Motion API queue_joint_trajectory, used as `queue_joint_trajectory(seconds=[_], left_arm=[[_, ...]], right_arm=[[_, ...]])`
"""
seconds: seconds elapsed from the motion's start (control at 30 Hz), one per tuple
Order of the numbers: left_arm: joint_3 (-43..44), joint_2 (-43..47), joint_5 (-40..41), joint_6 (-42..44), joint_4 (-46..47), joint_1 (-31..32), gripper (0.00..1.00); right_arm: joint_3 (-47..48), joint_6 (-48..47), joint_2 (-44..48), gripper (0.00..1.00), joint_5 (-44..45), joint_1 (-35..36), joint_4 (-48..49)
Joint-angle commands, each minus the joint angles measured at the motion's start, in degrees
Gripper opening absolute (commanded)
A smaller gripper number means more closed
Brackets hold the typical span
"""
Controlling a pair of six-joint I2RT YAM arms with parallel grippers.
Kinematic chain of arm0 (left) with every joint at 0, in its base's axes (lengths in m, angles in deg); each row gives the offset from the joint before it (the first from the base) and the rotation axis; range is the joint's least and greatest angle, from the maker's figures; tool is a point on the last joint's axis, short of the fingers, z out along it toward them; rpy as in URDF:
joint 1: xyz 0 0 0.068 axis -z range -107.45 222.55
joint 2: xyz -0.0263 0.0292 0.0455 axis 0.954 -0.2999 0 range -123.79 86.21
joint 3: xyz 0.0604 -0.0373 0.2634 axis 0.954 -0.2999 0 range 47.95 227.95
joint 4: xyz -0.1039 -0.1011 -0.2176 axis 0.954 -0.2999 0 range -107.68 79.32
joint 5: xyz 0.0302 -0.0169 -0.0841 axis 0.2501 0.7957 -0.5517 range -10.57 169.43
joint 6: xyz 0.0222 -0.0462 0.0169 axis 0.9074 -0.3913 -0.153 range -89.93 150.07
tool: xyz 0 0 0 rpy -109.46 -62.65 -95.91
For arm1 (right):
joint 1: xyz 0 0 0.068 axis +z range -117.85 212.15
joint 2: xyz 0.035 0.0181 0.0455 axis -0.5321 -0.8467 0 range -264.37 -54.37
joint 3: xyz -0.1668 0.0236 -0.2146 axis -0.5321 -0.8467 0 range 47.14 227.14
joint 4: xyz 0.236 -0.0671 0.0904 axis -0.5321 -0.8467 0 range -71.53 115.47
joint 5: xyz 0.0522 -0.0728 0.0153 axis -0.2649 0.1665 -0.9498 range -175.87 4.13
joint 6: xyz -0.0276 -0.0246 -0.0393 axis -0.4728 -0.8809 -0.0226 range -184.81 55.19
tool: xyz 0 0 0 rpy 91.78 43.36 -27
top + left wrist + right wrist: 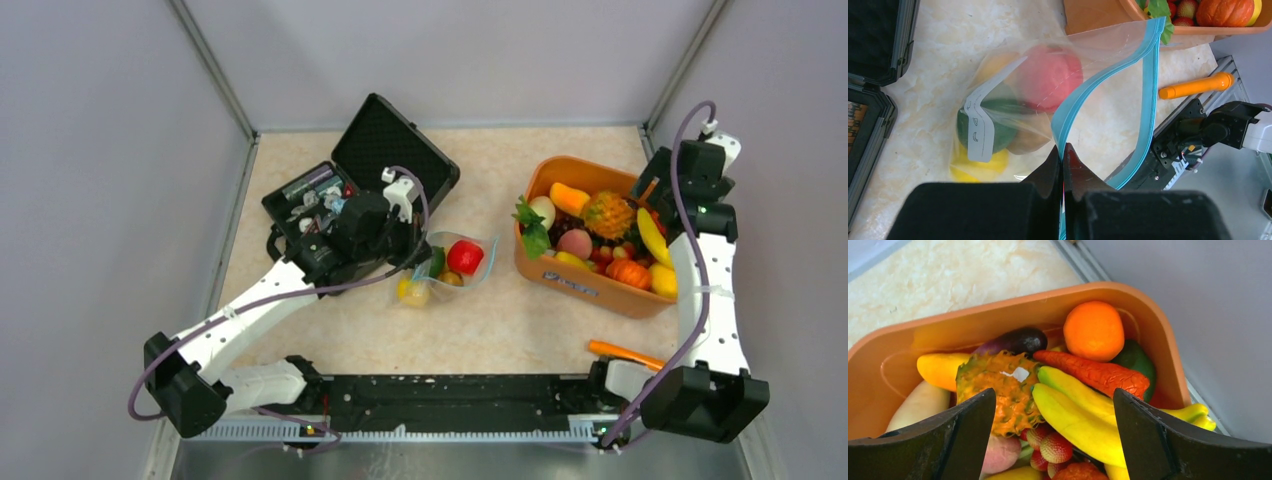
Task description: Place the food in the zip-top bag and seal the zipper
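The clear zip-top bag point(478, 262) lies mid-table holding a red fruit point(1050, 75), a green piece point(993, 127) and a yellow piece point(978, 167). Its teal zipper point(1148, 90) gapes in a wide loop, so the mouth stands open. My left gripper point(1063, 155) is shut on the near zipper edge, the strip pinched between the jaws. More food fills the orange basket point(998, 310): a banana point(1073, 410), a pineapple point(998, 385), a carrot point(1093, 372) and an orange point(1094, 330). My right gripper point(1054, 395) hangs open just above the banana, touching nothing.
An open black case point(390, 150) with small wrapped items sits at the back left, behind my left arm. An orange stick point(625, 353) lies by the right arm's base. The basket point(575, 285) stands right of the bag, close to the right wall.
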Motion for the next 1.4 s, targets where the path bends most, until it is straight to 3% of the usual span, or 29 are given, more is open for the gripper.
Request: queue_joint_trajectory(seconds=[0.0, 0.23, 0.33, 0.47, 0.6, 0.77, 0.87, 0.97, 1.2, 1.37], left_arm=[[-0.4, 2.4, 0.5, 1.6, 3.0, -0.3, 0.0], [-0.2, 2.7, -0.3, 2.9, 2.9, -0.3, 0.0], [-0.2, 2.8, -0.5, 3.8, 2.5, -0.3, 0.0], [-0.1, 3.1, -0.4, 4.0, 1.9, -0.4, 0.0], [-0.9, 4.2, 0.1, 3.1, 1.9, -0.4, 0.0], [-1.2, 4.5, 0.5, 2.6, 1.9, -0.3, 0.0], [-0.9, 4.4, 0.3, 2.5, 1.6, -0.4, 0.0], [-0.7, 4.4, -0.1, 2.4, 1.3, -0.3, 0.0], [-0.9, 4.1, -0.6, 2.0, 1.0, -0.4, 0.0], [-0.7, 2.9, -0.5, 1.9, 1.9, -0.3, 0.0]], right_arm=[[-0.4, -2.6, 0.2, 0.84, -4.7, -0.5, -1.5], [-0.8, -4.7, -5.2, 0.83, 0.1, -0.5, -3.1], [-1.3, -4.6, -8.7, 0.77, -0.4, -0.5, -2.9], [-2.3, -4.9, -11.7, 0.54, -3.5, -0.5, -2.2], [-1.8, -3.3, -9.7, 0.3, -12.3, 0.7, 0.0], [-2.5, 1.9, -5.5, 0.18, -20.0, 9.2, 5.6], [-3.6, 4.6, -6.1, 0.23, -20.7, 15.5, 8.5], [-4.8, 5.0, -8.7, 0.3, -21.7, 16.3, 9.3], [-3.2, 1.4, -6.8, 0.7, -18.3, 16.3, 7.4], [0.0, -0.1, -2.3, 0.77, -13.6, 15.8, 7.8]])
